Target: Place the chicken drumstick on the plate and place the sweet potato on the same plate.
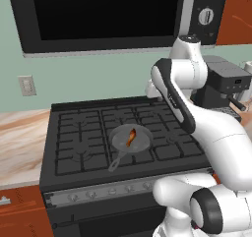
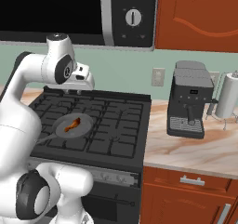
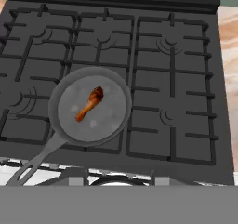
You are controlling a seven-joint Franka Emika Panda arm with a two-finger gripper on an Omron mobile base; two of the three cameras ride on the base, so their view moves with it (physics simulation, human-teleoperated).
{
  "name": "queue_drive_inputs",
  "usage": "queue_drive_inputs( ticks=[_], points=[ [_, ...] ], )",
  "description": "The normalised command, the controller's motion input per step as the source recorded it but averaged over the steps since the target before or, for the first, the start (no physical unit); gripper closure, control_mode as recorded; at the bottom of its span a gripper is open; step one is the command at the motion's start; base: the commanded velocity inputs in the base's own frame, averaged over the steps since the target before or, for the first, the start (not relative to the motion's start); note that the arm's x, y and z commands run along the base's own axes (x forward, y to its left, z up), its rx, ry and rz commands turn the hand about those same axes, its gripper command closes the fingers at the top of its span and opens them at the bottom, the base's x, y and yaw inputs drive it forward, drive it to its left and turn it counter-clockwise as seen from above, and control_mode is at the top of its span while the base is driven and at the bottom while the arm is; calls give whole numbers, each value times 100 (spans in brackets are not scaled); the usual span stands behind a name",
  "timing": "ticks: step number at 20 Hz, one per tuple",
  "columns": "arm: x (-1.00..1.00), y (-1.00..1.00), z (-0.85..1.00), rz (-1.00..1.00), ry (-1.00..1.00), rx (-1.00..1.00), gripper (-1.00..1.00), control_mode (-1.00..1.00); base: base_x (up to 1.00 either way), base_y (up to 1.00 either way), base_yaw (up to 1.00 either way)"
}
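Drumstick (image 3: 90, 104) sits mid-left in the pan (image 3: 111, 123); looks light, stiff, maybe greasy, so I'd pinch its thick end. Can't tell my gripper's (image 2: 72, 92) state.

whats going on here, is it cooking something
A white robot arm is raised over a black gas stove, its gripper hanging above the back burners and holding nothing. A grey frying pan sits on a front burner with the chicken drumstick lying in it, untouched. From the pictures I can't tell whether the jaws are open or shut. A coffee machine stands on the counter to the right.
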Motion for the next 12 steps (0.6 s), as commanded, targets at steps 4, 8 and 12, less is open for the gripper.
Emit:
queue_drive_inputs(
  ticks=[4,8,12],
  points=[
    [0,19,-6,0,0,0,-100,-100,0,0,0],
    [2,43,-15,0,0,0,-100,-100,0,0,0],
    [12,51,-19,-1,0,0,-100,-100,0,0,0]
  ],
)
